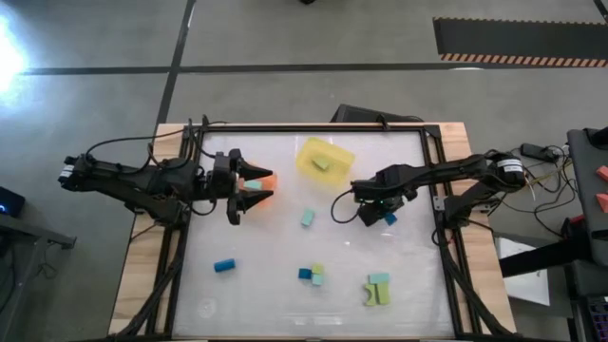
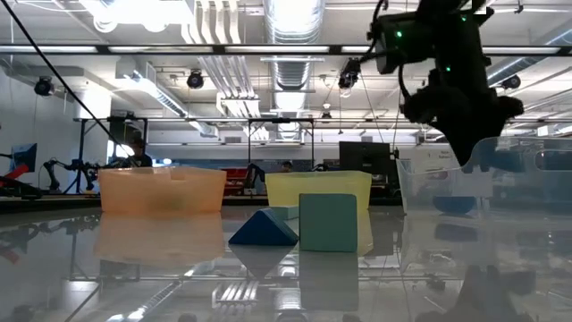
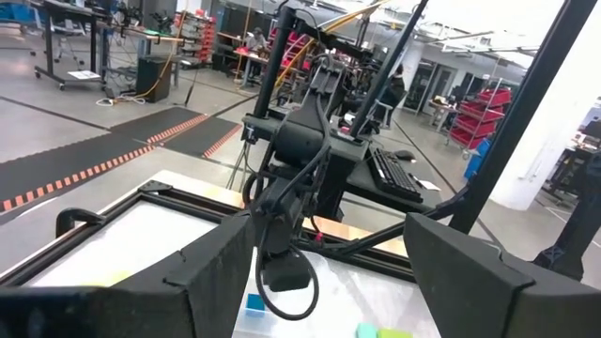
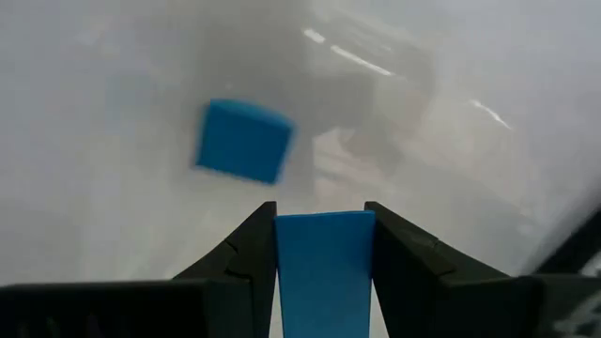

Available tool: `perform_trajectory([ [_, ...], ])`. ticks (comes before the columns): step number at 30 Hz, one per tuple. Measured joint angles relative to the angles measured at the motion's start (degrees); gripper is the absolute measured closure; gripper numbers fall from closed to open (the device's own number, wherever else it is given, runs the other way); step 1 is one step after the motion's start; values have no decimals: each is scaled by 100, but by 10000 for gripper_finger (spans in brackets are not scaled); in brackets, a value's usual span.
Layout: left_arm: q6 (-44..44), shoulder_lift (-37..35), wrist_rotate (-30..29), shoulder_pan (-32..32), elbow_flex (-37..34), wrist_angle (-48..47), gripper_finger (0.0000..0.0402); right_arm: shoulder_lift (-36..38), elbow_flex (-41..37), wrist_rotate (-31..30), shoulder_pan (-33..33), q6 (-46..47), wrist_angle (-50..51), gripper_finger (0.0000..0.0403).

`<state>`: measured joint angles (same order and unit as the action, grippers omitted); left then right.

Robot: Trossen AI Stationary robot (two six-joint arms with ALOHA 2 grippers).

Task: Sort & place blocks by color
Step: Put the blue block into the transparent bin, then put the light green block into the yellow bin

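Here the right tool (image 4: 322, 246) is clamping a blue block (image 4: 322, 268) between its fingers, hovering over the worktop's (image 1: 266, 285) three o'clock side. The left tool (image 1: 249, 188) is gaping wide at nine o'clock, holding nothing.

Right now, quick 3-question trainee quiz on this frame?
1. True or false: the right hand holds a blue block.
2. Which bin does the left hand hover over? A) orange B) yellow C) clear
3. Fill in: the left hand's fingers are ____.

Key:
1. True, it sits clamped between the fingers.
2. A, the orange bin; the yellow bin lies farther right.
3. Open, with nothing between them.
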<state>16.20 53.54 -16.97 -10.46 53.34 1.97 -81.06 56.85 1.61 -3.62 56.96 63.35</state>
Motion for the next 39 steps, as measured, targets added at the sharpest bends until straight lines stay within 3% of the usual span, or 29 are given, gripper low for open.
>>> perform_trajectory([
  [7,3,17,-23,0,0,-1,143,34,-58,-215,-45,268,-51,281],
  [14,19,31,-50,0,-1,-3,143,9,53,-328,-55,327,-65,229],
  [19,124,33,-50,0,0,-173,143,9,148,-328,-55,291,-57,227],
  [34,2281,251,-32,0,-7,-2693,143,9,1429,-323,-55,82,-63,227],
  [39,2787,473,451,0,-9,-3407,143,9,1923,-145,1,79,-122,227],
])
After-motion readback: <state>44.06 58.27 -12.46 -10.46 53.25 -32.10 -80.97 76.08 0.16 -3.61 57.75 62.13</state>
